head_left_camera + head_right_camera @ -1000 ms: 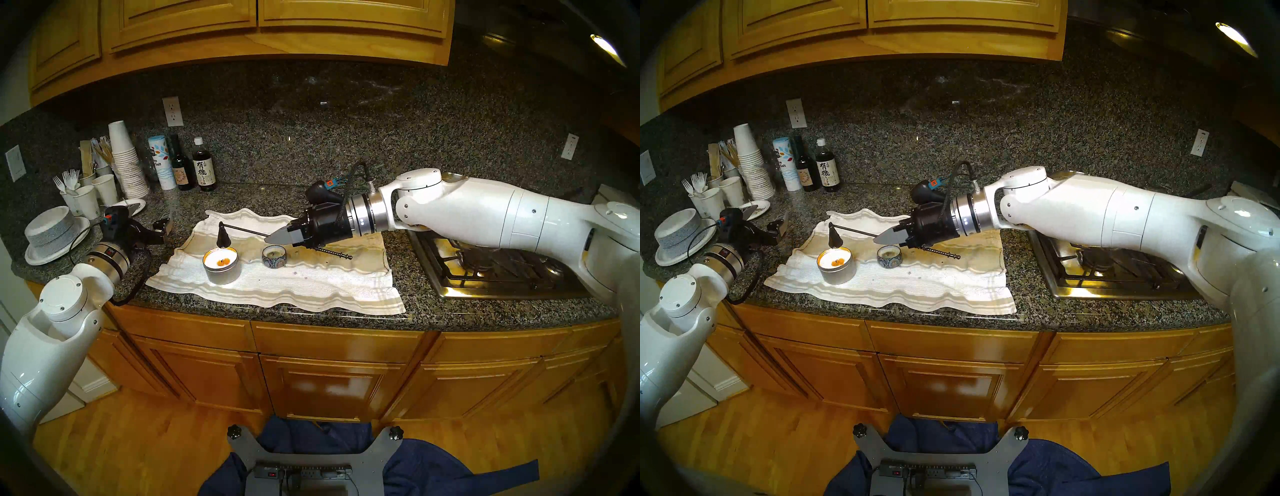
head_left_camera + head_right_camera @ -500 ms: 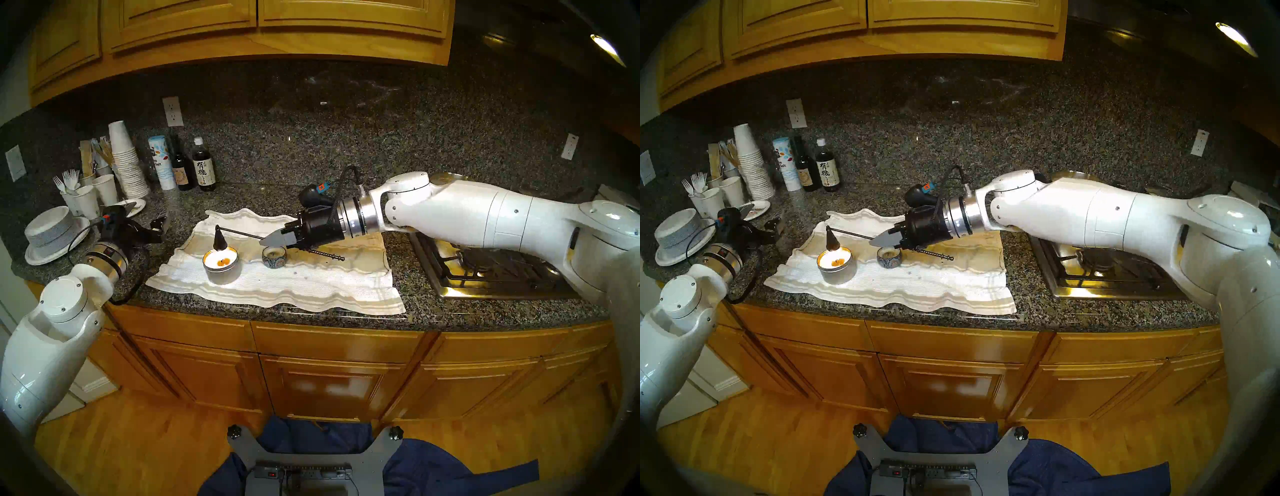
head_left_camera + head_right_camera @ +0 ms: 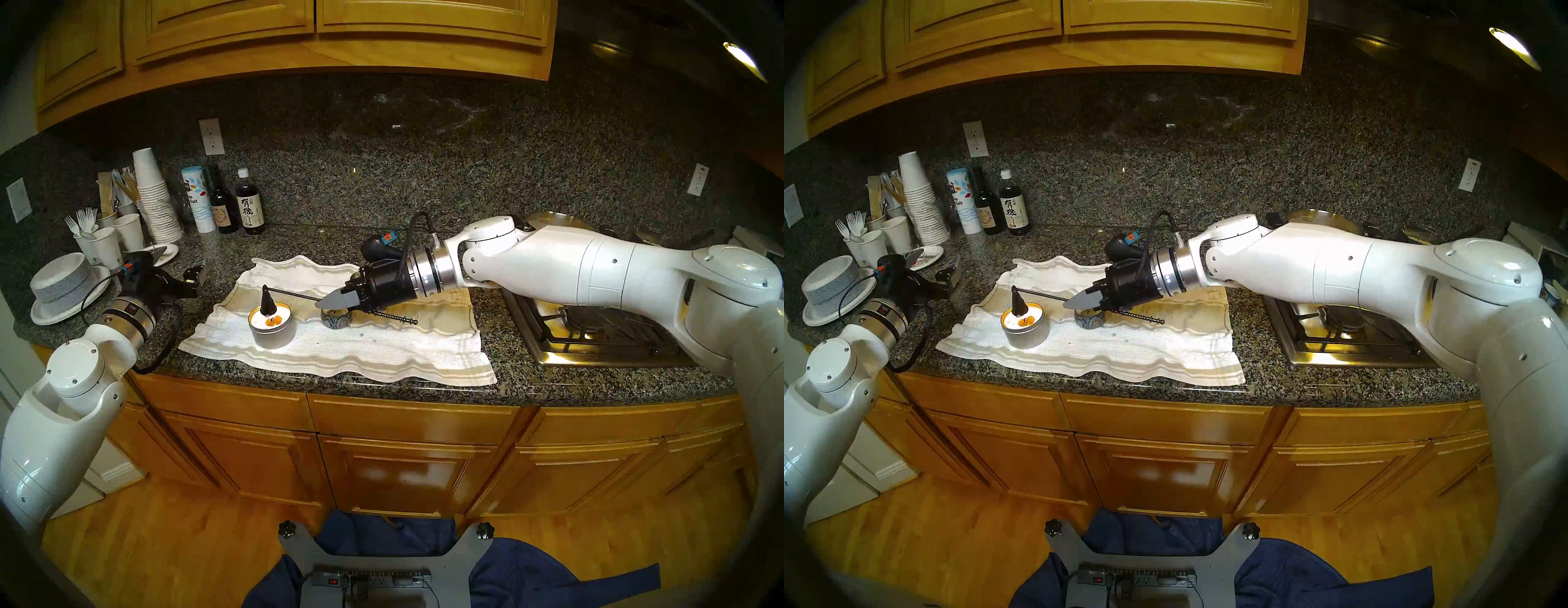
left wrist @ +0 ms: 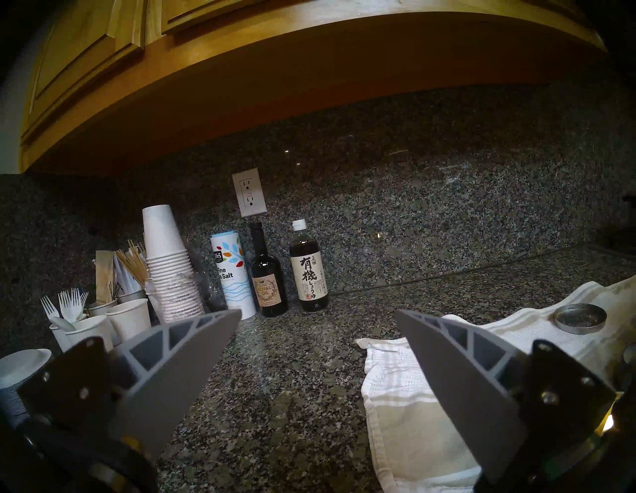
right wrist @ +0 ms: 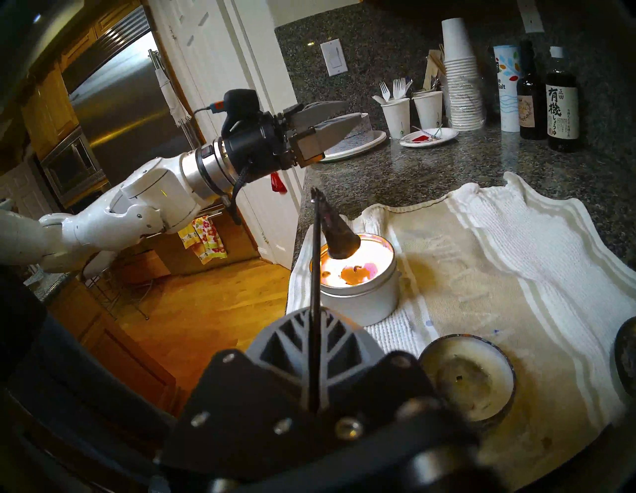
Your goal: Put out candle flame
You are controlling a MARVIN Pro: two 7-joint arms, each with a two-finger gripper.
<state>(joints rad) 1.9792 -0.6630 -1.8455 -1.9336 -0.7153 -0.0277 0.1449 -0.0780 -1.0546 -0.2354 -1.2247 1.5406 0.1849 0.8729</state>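
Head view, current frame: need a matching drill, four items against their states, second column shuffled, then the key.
Items:
1. snuffer
2. tin candle
3. left gripper
4. small candle

States:
A. open, holding nothing, beside the towel
B. unlit, near the right gripper
C. cone tilted over the flame, handle clamped in the right gripper
D. lit, wax glowing

Pairs: 1-C, 2-D, 3-A, 4-B
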